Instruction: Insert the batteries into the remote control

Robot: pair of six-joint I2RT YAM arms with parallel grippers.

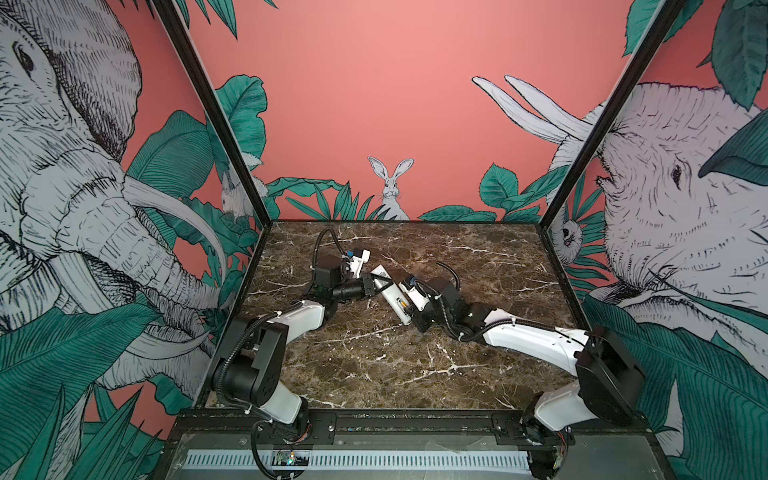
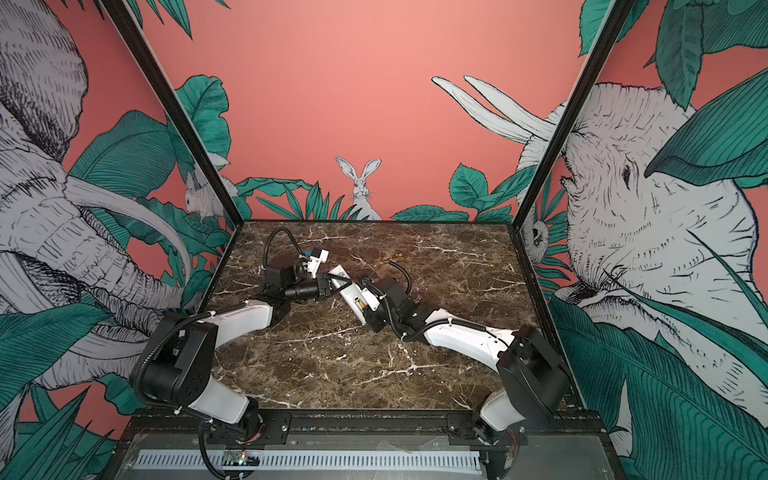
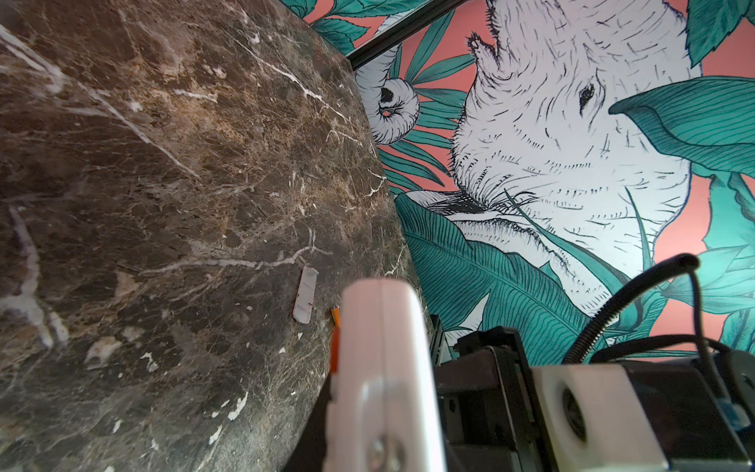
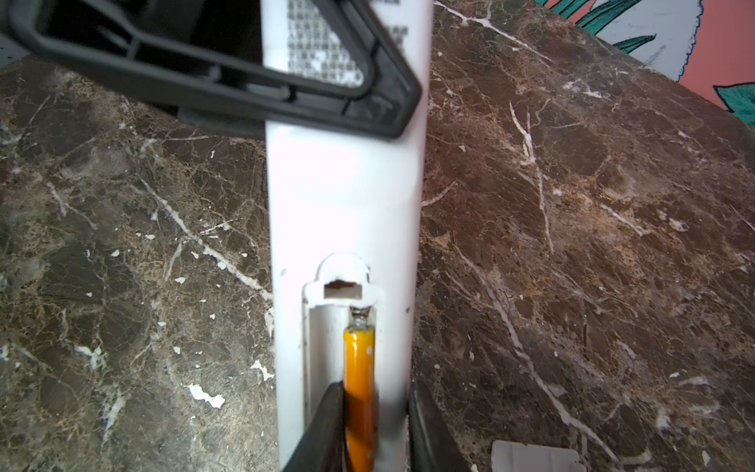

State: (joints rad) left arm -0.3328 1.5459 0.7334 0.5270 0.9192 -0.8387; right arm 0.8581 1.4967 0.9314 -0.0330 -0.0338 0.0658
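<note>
The white remote control (image 1: 392, 297) (image 2: 349, 293) is held slantwise in the air above mid-table, back side up, its battery compartment uncovered. My left gripper (image 1: 376, 284) is shut on its far end; its black finger (image 4: 245, 61) crosses the label. One orange battery (image 4: 358, 359) lies in the compartment's right slot against the spring, and the left slot is bare. My right gripper (image 4: 374, 429) stands slightly open over that end: one finger touches the battery's side, the other sits outside the remote's (image 4: 343, 196) edge. In the left wrist view an orange strip (image 3: 334, 351) runs along the remote (image 3: 384, 367).
A white battery cover (image 3: 305, 300) (image 4: 531, 455) lies loose on the brown marble table (image 1: 374, 365) just beside the remote, near my right gripper. Printed walls enclose the table at the left, back and right. Both arms reach in from the front edge.
</note>
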